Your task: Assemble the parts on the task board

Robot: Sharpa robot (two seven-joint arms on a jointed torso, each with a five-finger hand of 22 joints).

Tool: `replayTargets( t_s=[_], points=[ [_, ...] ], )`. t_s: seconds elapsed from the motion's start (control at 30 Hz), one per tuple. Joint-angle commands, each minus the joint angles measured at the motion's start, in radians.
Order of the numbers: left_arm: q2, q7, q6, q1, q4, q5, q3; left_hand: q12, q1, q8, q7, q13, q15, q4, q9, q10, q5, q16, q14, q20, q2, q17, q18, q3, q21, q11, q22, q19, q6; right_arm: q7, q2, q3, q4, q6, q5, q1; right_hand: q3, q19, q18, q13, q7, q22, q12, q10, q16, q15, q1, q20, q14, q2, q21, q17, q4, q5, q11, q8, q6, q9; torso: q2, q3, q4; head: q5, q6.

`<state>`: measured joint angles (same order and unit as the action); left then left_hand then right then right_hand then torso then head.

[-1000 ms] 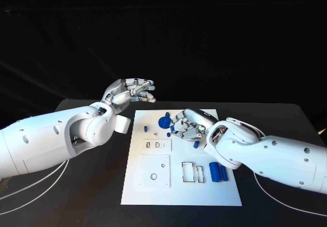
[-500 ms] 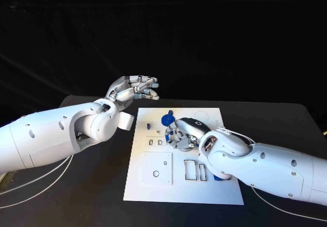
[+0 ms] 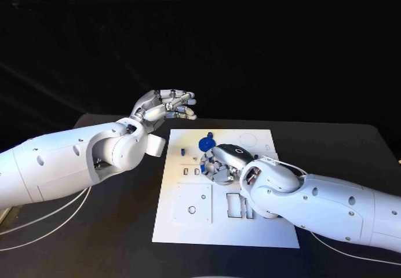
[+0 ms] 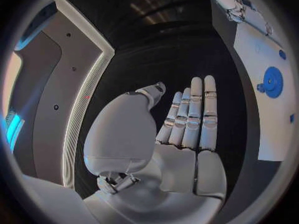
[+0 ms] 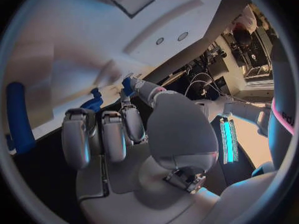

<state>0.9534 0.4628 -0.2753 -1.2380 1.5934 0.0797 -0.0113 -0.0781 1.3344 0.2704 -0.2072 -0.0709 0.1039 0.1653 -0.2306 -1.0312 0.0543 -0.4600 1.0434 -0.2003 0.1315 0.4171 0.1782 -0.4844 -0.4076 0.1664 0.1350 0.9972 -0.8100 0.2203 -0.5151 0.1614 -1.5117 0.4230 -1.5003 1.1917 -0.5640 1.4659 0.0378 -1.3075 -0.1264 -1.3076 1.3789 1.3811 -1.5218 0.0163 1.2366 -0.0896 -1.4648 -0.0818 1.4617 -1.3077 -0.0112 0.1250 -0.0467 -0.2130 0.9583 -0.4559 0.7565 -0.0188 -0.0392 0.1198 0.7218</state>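
A small blue part (image 5: 94, 103) is pinched by the right hand (image 3: 219, 164) over the flat white board (image 3: 192, 223); the left hand (image 3: 167, 106) is held spread, empty.

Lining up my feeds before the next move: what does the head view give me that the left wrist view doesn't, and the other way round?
Head view alone: the task board's rectangular slots. Left wrist view alone: the left hand's palm side, fingers straight, nothing in it. Both: the two hands, raised off the board, the board, and the blue gear on it.
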Motion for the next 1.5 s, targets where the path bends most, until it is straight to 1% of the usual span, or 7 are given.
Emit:
replayTargets(
  t_s=[0.03,0.27,0.53,0.67,1.0,1.27,1.5],
  points=[
    [-0.002,0.004,0.016,-0.001,0.003,-0.001,0.000,0.004,-0.002,-0.001,-0.022,-0.001,0.000,-0.006,-0.001,-0.008,0.002,-0.007,-0.007,0.000,-0.001,0.001,0.003,0.000,-0.005,0.002,0.001,-0.006,-0.002,0.012,0.006,0.001,0.011,-0.014,-0.025,-0.005,0.000,0.026,-0.004,-0.027,-0.001,-0.163,0.000,0.004,0.002,0.008,-0.011,0.007,-0.081,-0.002,-0.004,-0.155,0.007,0.004,0.001,-0.023,0.005,-0.013,0.000,-0.0007,0.0008,0.001,0.003],
    [-0.002,0.004,0.018,-0.001,0.003,-0.001,0.000,0.004,-0.002,-0.001,-0.022,-0.001,0.000,-0.006,-0.001,-0.008,0.002,-0.007,-0.007,0.000,-0.001,0.001,0.003,0.000,-0.005,0.002,0.001,-0.006,-0.002,0.011,0.013,0.002,0.019,-0.012,-0.028,-0.012,0.000,0.025,-0.003,-0.027,-0.001,-0.161,0.000,0.003,0.002,0.008,-0.012,0.007,-0.081,-0.004,-0.006,-0.155,0.007,0.004,0.001,-0.022,0.003,-0.013,-0.001,-0.0005,0.0008,0.002,0.006],
    [-0.003,0.003,0.020,-0.001,0.004,-0.001,0.000,0.004,-0.002,-0.001,-0.022,-0.001,0.000,-0.006,-0.001,-0.008,0.002,-0.007,-0.007,0.000,-0.001,0.001,0.003,0.000,-0.005,0.002,0.001,-0.006,-0.002,0.014,0.019,0.002,0.027,-0.015,-0.035,-0.015,0.000,0.026,-0.003,-0.028,-0.002,-0.162,0.001,0.004,0.002,0.008,-0.013,0.007,-0.081,-0.004,-0.005,-0.156,0.008,0.003,0.001,-0.022,0.001,-0.013,-0.001,-0.0008,-0.0008,0.003,0.006],
    [-0.002,0.003,0.020,-0.001,0.004,-0.001,0.000,0.004,-0.002,-0.001,-0.022,-0.001,0.000,-0.006,-0.001,-0.008,0.002,-0.007,-0.007,0.000,-0.001,0.001,0.003,0.000,-0.005,0.002,0.001,-0.006,-0.002,0.014,0.020,0.002,0.030,-0.019,-0.036,-0.017,0.000,0.025,-0.003,-0.027,-0.002,-0.161,0.000,0.004,0.002,0.008,-0.013,0.007,-0.081,-0.005,-0.006,-0.155,0.007,0.003,0.001,-0.022,0.001,-0.013,0.000,-0.0008,-0.0006,0.003,0.006],
    [-0.003,0.003,0.021,-0.001,0.003,-0.001,-0.001,0.004,-0.002,-0.001,-0.022,-0.001,0.000,-0.006,-0.001,-0.008,0.002,-0.007,-0.007,0.000,-0.001,0.001,0.003,0.000,-0.005,0.002,0.001,-0.006,-0.002,0.018,0.024,0.002,0.033,-0.037,-0.042,-0.020,0.003,0.023,-0.002,-0.024,-0.003,-0.159,-0.003,0.000,0.004,0.007,-0.017,0.006,-0.080,-0.014,-0.009,-0.152,0.005,-0.001,-0.001,-0.022,-0.004,-0.011,0.000,-0.0013,0.0007,0.003,0.007],
    [-0.003,0.003,0.022,-0.001,0.003,-0.001,-0.001,0.006,-0.005,-0.002,-0.023,-0.001,0.001,-0.007,-0.001,-0.008,0.002,-0.007,-0.009,0.000,-0.001,0.004,0.003,0.000,-0.006,0.002,0.001,-0.007,-0.002,0.022,0.024,0.002,0.034,-0.045,-0.047,-0.021,0.008,0.020,-0.001,-0.016,-0.009,-0.155,-0.011,-0.008,0.006,0.004,-0.023,0.004,-0.079,-0.030,-0.014,-0.148,0.002,-0.004,-0.005,-0.019,-0.017,-0.007,0.000,-0.0011,-0.0012,0.003,0.007],
    [-0.003,0.002,0.021,-0.001,0.002,-0.001,-0.001,0.006,-0.005,-0.002,-0.023,-0.001,0.001,-0.007,-0.001,-0.008,0.002,-0.007,-0.009,0.000,-0.001,0.004,0.003,0.000,-0.006,0.002,0.001,-0.007,-0.002,0.022,0.024,0.002,0.034,-0.045,-0.052,-0.021,0.011,0.018,0.000,-0.011,-0.017,-0.152,-0.015,-0.014,0.009,-0.001,-0.027,0.001,-0.078,-0.041,-0.018,-0.144,0.000,-0.005,-0.011,-0.014,-0.030,-0.002,0.000,-0.0010,0.0001,0.002,0.006]
  ],
)
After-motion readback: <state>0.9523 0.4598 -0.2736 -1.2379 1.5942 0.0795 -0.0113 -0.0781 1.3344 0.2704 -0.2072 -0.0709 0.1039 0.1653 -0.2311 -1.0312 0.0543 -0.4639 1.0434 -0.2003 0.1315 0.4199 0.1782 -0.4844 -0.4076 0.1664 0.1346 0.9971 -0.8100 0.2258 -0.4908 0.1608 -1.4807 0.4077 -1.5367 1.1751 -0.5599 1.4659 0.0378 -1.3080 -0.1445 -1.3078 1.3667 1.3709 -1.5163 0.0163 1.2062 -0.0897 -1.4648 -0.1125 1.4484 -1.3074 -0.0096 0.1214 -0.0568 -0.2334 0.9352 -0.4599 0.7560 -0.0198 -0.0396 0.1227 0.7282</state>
